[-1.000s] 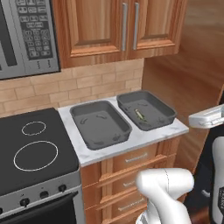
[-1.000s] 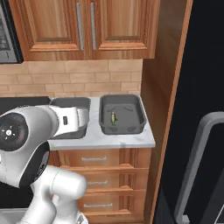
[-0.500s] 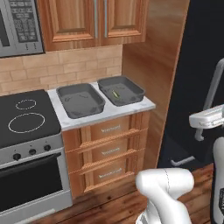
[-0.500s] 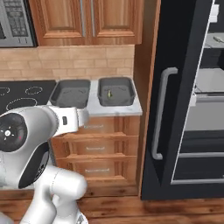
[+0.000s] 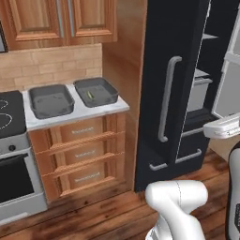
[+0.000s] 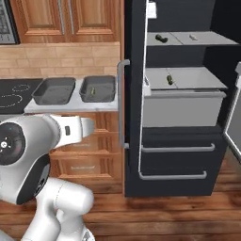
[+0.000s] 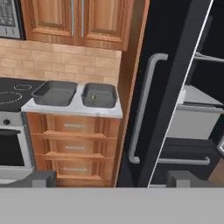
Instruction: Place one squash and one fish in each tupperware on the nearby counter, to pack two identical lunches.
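1. Since half a second ago the base has pulled back and swung right, so the whole scene has shifted: the counter now sits smaller and further left in both base views, and the open fridge fills the right side. The things themselves lie as they did.
2. Two dark grey tupperware trays stand side by side on the counter, just left of the fridge. The left tupperware looks empty as far as can be seen.
3. The right tupperware, the one nearer the fridge, holds one small greenish item on its floor; it is too small to tell whether it is a squash or a fish. It also shows from the right base view and the hand view.
4. Inside the fridge, on the top shelf, lie a dark green squash to the left and a pale fish to its right, well apart.
5. On the fridge shelf below, a small dark item lies near the left side; its kind cannot be told.
6. The gripper is held out in open air in front of the fridge, well away from the counter. Its two fingertips are spread wide apart, released, with nothing between them.
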{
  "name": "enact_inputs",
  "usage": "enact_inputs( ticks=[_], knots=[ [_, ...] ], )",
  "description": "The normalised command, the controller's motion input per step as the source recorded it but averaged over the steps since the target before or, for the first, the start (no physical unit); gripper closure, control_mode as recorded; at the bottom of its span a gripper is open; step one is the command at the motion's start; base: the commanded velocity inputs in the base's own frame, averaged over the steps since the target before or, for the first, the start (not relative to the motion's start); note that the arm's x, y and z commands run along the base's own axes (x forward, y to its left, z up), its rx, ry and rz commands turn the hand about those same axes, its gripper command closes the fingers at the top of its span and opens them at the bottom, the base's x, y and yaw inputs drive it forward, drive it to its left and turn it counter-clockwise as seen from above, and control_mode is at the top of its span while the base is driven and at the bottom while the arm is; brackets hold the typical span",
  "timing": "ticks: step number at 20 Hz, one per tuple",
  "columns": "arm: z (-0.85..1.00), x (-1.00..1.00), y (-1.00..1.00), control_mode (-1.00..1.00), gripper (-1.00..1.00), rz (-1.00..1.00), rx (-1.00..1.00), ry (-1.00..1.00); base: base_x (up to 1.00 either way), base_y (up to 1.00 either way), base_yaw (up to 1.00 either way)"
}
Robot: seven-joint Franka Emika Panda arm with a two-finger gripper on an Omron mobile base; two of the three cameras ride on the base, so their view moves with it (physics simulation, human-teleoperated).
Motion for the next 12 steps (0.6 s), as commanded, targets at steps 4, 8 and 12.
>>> enact_inputs(
  ticks=[4, 8, 12],
  knots=[
    [0.0, 0.0, 0.0, 1.0, -1.0, 0.0, 0.0, 0.0, 0.01, -1.0, 0.2],
    [0.0, 0.0, 0.0, 1.0, -1.0, 0.0, 0.0, 0.0, 0.04, -1.0, 0.22],
    [0.0, 0.0, 0.0, 1.0, -1.0, 0.0, 0.0, 0.0, 0.0, -0.93, 0.21]
  ],
)
